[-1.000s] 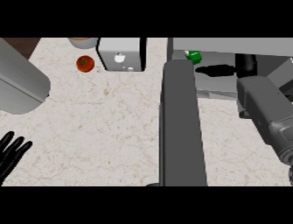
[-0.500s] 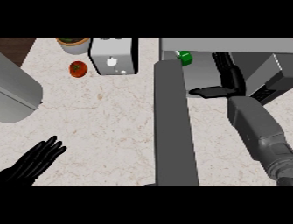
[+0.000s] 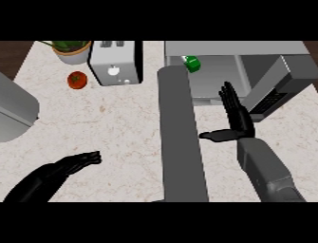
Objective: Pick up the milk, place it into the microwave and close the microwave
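Observation:
The microwave (image 3: 259,51) stands at the back right. Its grey door (image 3: 182,142) is swung wide open, edge-on, reaching toward the counter's front. Inside the cavity, at its left, I see the milk (image 3: 191,63), of which mainly the green top shows. My right hand (image 3: 236,118) is open just in front of the cavity and right of the door, fingers straight and pointing at the microwave, thumb stretched toward the door, holding nothing. My left hand (image 3: 67,167) lies open at the lower left over the counter, fingers relaxed and empty.
A white toaster (image 3: 116,69) stands left of the microwave, with a red tomato (image 3: 77,79) and a potted plant (image 3: 70,50) beside it. A large grey cylinder (image 3: 0,109) fills the left edge. Speckled counter (image 3: 112,123) lies between my left hand and the door.
My right hand has drawn back out of the microwave toward me, leaving the milk inside. My left hand has swung rightward and lower over the counter.

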Controlling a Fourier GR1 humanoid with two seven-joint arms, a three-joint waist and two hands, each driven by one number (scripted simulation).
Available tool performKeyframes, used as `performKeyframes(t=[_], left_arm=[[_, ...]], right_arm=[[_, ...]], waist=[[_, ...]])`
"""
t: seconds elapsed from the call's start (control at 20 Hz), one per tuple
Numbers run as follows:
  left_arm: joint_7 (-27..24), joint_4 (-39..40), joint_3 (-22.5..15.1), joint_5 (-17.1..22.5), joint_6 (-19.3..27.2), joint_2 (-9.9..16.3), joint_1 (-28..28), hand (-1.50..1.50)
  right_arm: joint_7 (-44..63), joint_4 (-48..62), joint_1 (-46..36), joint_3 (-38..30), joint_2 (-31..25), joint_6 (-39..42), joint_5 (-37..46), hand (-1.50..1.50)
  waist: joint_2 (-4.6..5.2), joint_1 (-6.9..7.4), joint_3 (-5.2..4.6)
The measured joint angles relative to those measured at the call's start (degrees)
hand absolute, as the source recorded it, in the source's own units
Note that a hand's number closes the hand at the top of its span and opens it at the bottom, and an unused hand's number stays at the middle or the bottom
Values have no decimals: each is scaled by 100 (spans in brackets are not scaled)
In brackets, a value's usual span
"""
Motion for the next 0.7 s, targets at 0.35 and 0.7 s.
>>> performKeyframes(t=[0.35, 0.7], left_arm=[[-401, 495, -575, -767, 595, -24, -334, 150], [-647, 1138, -932, -1429, 902, 39, -911, 150]], right_arm=[[-125, -663, 1185, 270, -52, 7, 54, -150], [-153, -1767, 2576, 399, -299, 237, -124, -150]], waist=[[-39, -151, -10], [-36, -232, -18]])
